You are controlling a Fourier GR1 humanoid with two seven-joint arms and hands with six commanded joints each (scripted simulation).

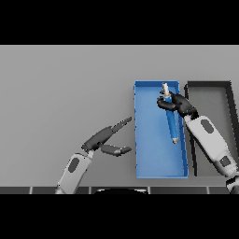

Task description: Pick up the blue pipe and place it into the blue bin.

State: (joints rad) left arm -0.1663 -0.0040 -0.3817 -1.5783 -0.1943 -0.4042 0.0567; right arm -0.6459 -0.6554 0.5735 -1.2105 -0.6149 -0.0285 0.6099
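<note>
**Pipe held over blue bin**

Right hand (177, 103) curled round blue pipe (171, 122) near its white upper end, inside the blue bin's (158, 168) right half. Left hand (108, 138) left of bin, fingers straight, spread. Dark bin (211, 88) right of it.

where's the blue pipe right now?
In the head view the blue pipe is on the right side, over the right half of the blue bin, with the right hand curled round its upper end.
</note>
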